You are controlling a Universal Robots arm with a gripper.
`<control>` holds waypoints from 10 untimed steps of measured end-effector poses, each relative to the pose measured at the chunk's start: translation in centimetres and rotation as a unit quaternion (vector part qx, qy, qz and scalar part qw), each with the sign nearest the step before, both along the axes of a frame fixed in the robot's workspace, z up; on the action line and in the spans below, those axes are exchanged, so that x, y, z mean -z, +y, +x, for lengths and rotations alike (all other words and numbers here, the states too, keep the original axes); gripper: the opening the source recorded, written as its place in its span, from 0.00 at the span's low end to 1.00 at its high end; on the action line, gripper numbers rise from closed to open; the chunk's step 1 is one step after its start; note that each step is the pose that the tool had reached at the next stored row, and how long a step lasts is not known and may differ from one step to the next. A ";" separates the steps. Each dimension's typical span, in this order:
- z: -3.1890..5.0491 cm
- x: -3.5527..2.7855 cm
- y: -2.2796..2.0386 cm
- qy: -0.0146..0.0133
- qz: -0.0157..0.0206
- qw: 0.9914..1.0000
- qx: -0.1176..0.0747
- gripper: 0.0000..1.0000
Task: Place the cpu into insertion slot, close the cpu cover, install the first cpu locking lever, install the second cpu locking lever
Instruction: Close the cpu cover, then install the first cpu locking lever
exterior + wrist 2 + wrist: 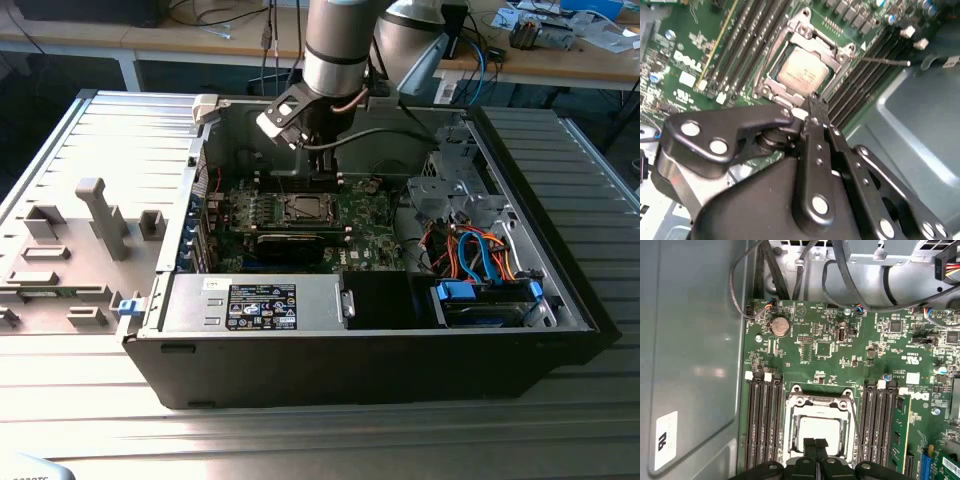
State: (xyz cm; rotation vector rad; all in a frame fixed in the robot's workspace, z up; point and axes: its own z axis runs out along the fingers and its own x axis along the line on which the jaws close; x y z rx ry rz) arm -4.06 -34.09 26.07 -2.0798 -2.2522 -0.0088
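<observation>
Gripper (pixel 815 442), apparently closed on nothing, hovers just above the cpu (pixel 818 428) framed by the cpu cover (pixel 817 401).

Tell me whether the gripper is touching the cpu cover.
Cannot tell. In the second wrist view the gripper overlaps the near edge of the cpu cover, but no view shows contact or a gap plainly.
</observation>
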 end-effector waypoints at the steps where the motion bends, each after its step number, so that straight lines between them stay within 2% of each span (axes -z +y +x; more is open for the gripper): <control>1: 0.00 -0.03 0.00 0.000 0.000 1.000 0.000 0.11; 8: 0.00 -0.05 0.00 0.000 0.000 1.000 -0.001 0.11; 10: -0.01 -0.06 0.00 0.000 0.000 1.000 -0.012 0.11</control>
